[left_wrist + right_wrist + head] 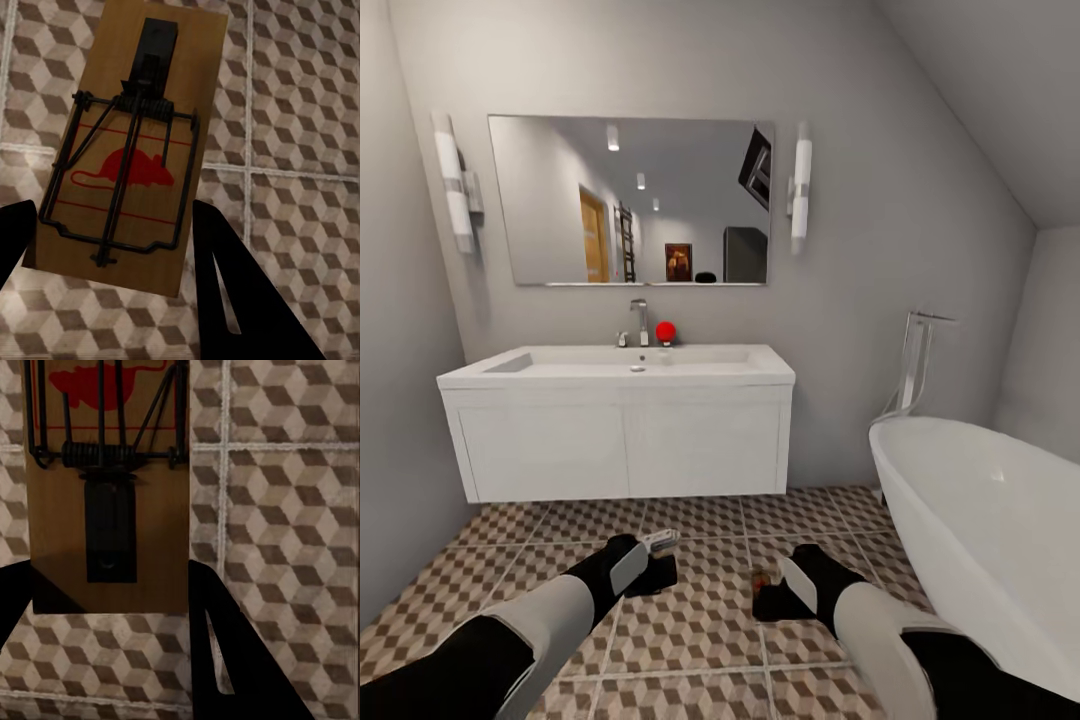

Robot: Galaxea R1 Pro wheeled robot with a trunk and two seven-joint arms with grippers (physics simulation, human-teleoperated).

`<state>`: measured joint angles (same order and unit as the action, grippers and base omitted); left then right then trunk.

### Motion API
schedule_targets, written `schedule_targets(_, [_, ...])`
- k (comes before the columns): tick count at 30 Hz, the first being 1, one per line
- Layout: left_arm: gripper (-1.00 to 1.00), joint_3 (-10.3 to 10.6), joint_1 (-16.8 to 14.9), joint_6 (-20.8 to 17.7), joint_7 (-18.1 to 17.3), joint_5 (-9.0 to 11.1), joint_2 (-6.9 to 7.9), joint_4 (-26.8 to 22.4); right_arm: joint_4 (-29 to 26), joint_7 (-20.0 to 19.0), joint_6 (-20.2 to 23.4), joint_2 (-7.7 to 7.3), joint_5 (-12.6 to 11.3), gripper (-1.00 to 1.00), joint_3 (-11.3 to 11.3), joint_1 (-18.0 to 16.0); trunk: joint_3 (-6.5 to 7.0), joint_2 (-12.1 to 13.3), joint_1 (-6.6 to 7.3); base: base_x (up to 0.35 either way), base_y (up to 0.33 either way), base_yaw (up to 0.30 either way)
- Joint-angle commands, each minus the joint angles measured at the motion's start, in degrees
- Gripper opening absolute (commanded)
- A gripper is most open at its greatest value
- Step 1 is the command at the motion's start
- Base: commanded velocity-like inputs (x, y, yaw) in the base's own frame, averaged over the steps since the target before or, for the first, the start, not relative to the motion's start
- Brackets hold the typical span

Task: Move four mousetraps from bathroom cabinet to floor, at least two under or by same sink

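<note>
Here each hand grasps a trap low over the floor (700,620): left hand (112,247) on trap (127,150), right hand (105,607) on trap (105,487), sink (620,420) at twelve o'clock, presumably for setting down near it.

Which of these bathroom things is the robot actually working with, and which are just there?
Part of the job:
- mousetrap in the left gripper
- mousetrap in the right gripper
- cube-patterned floor
- white sink

Just there:
- mirror
- bathtub
- red ball by the tap
- wall lamps
</note>
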<state>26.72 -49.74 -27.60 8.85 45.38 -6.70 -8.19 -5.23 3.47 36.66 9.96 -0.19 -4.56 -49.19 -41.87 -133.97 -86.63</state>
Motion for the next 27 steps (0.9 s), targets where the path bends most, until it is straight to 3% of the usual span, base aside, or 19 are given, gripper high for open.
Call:
schedule_targets(1, [-1.0,0.32,-0.09,-0.66,0.2,0.5,0.02,-0.15,-0.11,0.53,0.35,0.03,-0.16,-1.0,-0.46,-0.56,-0.25,-0.44,-0.22,0.0,0.0,0.0])
schedule_targets(11, [-1.0,0.3,-4.06,-2.36,0.21,0.5,-0.09,-0.18,-0.13,0.74,0.68,0.03,-0.16,-1.0,-0.37,-2.87,-2.05,-4.45,-2.41,0.0,0.0,0.0])
schedule_targets(23, [-1.0,0.34,-4.64,-2.7,0.22,0.27,-0.16,-0.03,-0.87,0.5,0.14,0.03,-0.16,-1.0,-0.36,-3.16,-4.2,-9.27,-5.05,0.0,0.0,0.0])
schedule_targets(27, [-1.0,0.35,-4.66,-2.72,0.22,0.25,-0.16,0.0,-1.02,0.38,0.02,0.03,-0.16,-1.0,-0.35,-3.18,-5.09,-9.32,-5.15,0.0,0.0,0.0])
